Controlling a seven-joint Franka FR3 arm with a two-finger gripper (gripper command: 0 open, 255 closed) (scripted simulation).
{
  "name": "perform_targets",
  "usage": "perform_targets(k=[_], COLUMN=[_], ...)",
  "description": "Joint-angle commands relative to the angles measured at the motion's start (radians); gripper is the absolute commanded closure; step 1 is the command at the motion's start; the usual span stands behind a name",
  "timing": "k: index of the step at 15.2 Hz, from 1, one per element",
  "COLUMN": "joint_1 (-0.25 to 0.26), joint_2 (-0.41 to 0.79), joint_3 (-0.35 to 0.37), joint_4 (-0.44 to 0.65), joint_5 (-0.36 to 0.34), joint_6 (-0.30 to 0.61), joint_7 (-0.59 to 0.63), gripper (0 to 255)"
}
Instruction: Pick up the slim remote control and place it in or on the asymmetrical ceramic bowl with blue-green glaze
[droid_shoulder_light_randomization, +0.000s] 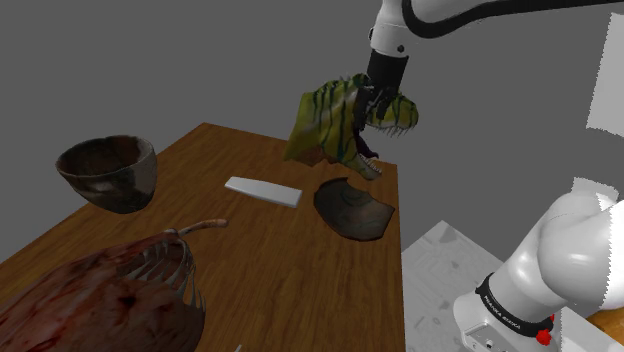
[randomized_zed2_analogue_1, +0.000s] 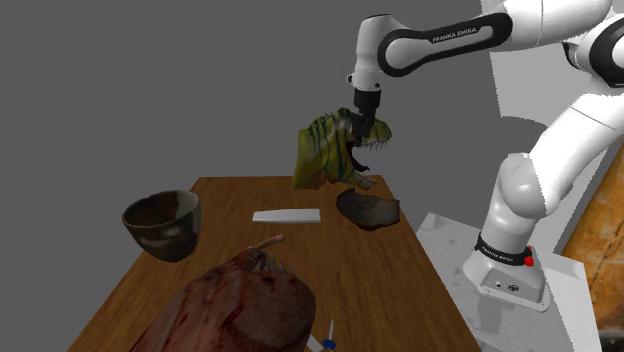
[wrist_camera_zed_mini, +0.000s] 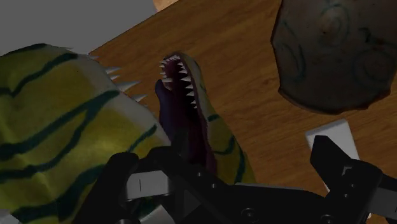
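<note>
The slim white remote (droid_shoulder_light_randomization: 263, 190) lies flat in the middle of the counter (droid_shoulder_light_randomization: 300, 290). Its long axis runs across the shoulder view from left to right. One end points toward the deep dark bowl (droid_shoulder_light_randomization: 107, 172). The other stops just short of the shallow dark bowl (droid_shoulder_light_randomization: 352, 208), which has faint blue-green swirls. The gripper (droid_shoulder_light_randomization: 374, 103) hangs well apart from the remote, at the green-and-yellow dinosaur head (droid_shoulder_light_randomization: 325, 125). Its fingers stand apart beside the toothed snout; whether they touch it is hard to tell. A reddish fish figure (droid_shoulder_light_randomization: 95, 305) lies in the foreground.
</note>
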Motion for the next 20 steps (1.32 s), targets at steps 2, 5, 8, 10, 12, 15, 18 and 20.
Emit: perform_targets(k=[2,5,8,10,12,15,18,20], joint_1=[0.024,0.044,0.065,0.078,0.091,0.113,0.137,0.155], joint_2=[0.097,0.193,0.289,0.353,0.418,0.515,0.612,0.677], joint_3=[0.023,0.043,0.064,0.078,0.093,0.113,0.131,0.142], joint_4=[0.037,0.080,0.130,0.167,0.208,0.274,0.347,0.399], joint_5=[0.003,0.001,-0.006,-0.012,-0.022,-0.039,-0.060,-0.076], joint_6=[0.056,0.103,0.143,0.166,0.186,0.210,0.227,0.234], joint_7=[-0.018,-0.038,-0.056,-0.067,-0.077,-0.090,-0.102,-0.110], gripper=[0,0,0,0,0,0,0,0])
